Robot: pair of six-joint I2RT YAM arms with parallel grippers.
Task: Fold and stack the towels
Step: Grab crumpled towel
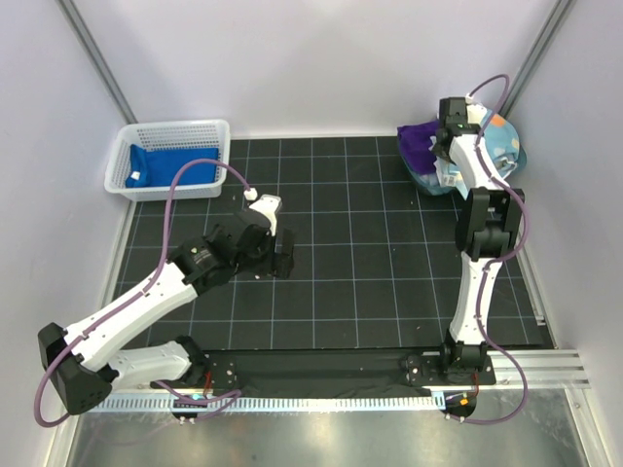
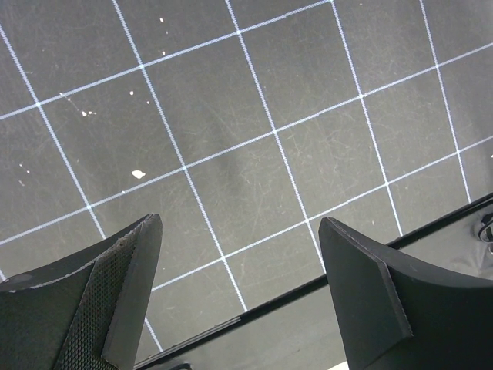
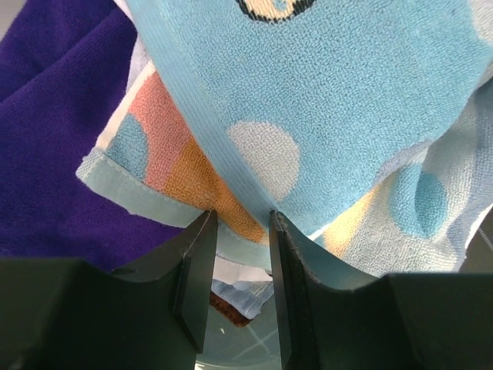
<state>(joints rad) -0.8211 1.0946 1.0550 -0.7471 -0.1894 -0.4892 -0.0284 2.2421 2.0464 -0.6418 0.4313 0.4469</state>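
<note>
The towels are in two places. A royal blue one lies in the white mesh basket at the back left. A purple one and a pastel polka-dot one are heaped in the teal tub at the back right. My right gripper reaches into the tub, its jaws a little apart, with the fingertips against the polka-dot towel's pale hem. A strip of white cloth shows below the hem. My left gripper hangs wide open over the bare black grid mat.
The mat's near edge and a black rail run in front of the arm bases. White walls with metal posts close in the back and sides.
</note>
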